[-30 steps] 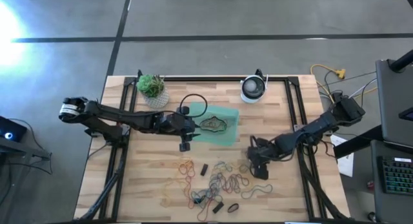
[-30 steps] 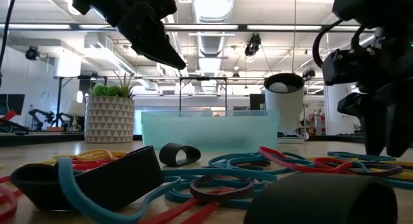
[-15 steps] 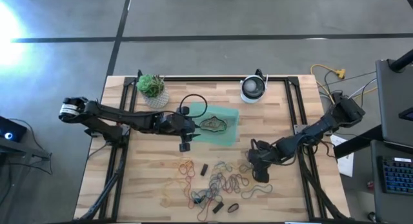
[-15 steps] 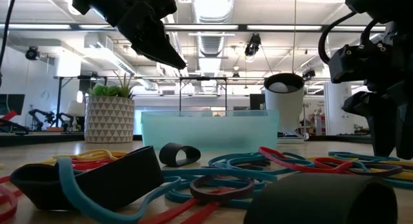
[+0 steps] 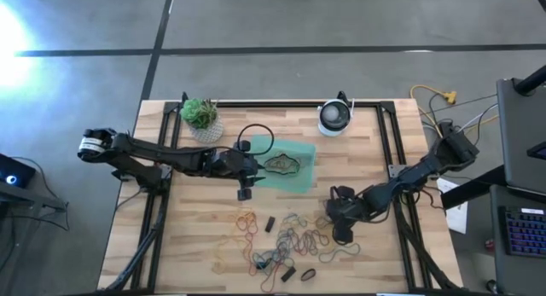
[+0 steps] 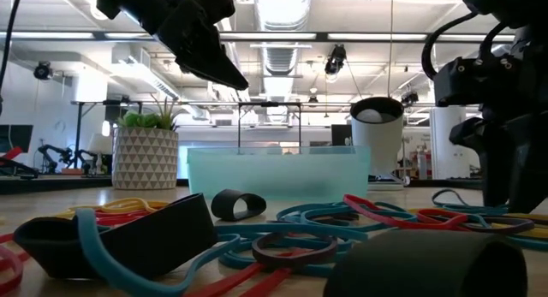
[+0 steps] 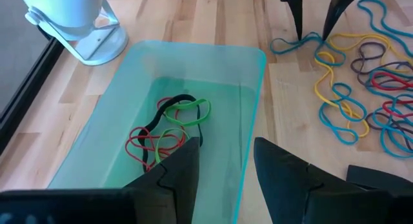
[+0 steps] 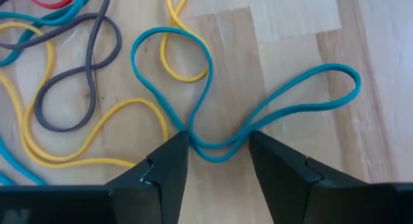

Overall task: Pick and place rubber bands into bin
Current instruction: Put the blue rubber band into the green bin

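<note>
Rubber bands [image 5: 290, 240] in many colours lie loose on the wooden table's near half, and a few bands [image 7: 171, 127] lie in the translucent green bin [image 5: 300, 180]. My right gripper [image 5: 339, 231] points down at the pile's right end. It is open, with its fingertips on the two sides of a teal band [image 8: 216, 146]. My left gripper [image 7: 222, 162] hangs open and empty over the bin's left end, high above the table in the low view [image 6: 218, 70]. My right gripper comes from above, pointing down. Its two fingertips [image 8: 181, 143] stand against the teal band's narrowed middle [image 8: 216, 150], where two strands run across the gap between them. The band is partly humped up off the table, a loop spreading out to each side.
A white pot with a green plant [image 5: 203, 117] and a round white device [image 5: 334, 118] stand at the far edge. Wide dark bands [image 5: 287, 274] lie near the front edge. Black frame rails [image 5: 392, 151] run along the table's sides.
My right gripper has tipped more steeply downward and edged toward the pile's right end. In the low view a teal band beside its fingers has humped up off the table. My left arm has kept still.
</note>
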You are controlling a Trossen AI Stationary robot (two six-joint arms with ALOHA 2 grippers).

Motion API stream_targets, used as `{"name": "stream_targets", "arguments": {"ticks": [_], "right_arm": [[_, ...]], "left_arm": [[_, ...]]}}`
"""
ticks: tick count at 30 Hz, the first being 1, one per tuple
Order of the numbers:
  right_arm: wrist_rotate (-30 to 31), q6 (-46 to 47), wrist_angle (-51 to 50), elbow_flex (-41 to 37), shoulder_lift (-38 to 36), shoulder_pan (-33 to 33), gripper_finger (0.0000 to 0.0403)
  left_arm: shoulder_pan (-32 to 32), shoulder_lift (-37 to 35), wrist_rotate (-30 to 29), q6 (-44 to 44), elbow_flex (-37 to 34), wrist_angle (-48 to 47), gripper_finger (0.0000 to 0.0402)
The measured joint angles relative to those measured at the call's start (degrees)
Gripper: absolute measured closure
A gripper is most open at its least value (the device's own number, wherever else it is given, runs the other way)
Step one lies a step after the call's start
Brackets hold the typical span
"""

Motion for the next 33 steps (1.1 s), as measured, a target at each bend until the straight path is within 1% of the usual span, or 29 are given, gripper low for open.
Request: {"name": "stream_targets", "arguments": {"ticks": [10, 13, 20, 25, 29, 31, 33], "right_arm": [[2.59, 0.45, 0.09, 0.11, 0.71, -0.07, 0.0280], [2.84, -0.24, 0.12, 0.11, 0.73, -0.11, 0.0306], [2.88, -1.77, 1.01, 0.11, 0.84, -0.17, 0.0385], [3.75, -1.93, 1.04, 0.11, 0.52, -0.17, 0.0393], [4.78, -3.41, 0.27, 0.24, -1.75, 0.13, 0.0394], [5.81, -4.85, -0.68, 0.82, -3.26, 0.13, 0.0394], [8.28, -6.03, -2.65, 1.11, -4.60, -0.08, 0.0395]], "left_arm": [[-0.01, 0.00, 0.01, -0.01, 0.02, 0.00, 0.0269], [-0.01, 0.00, 0.01, 0.00, 0.02, 0.02, 0.0269], [-0.01, 0.00, -0.01, 0.01, 0.02, 0.99, 0.0269], [0.00, 0.00, 0.01, 0.01, 0.02, 1.33, 0.0269], [-0.01, 0.00, 0.01, 0.01, 0.02, 1.31, 0.0269], [-0.01, 0.00, 0.00, 0.01, 0.02, 1.33, 0.0269], [-0.01, 0.00, 0.00, 0.01, 0.02, 1.33, 0.0269]]}}
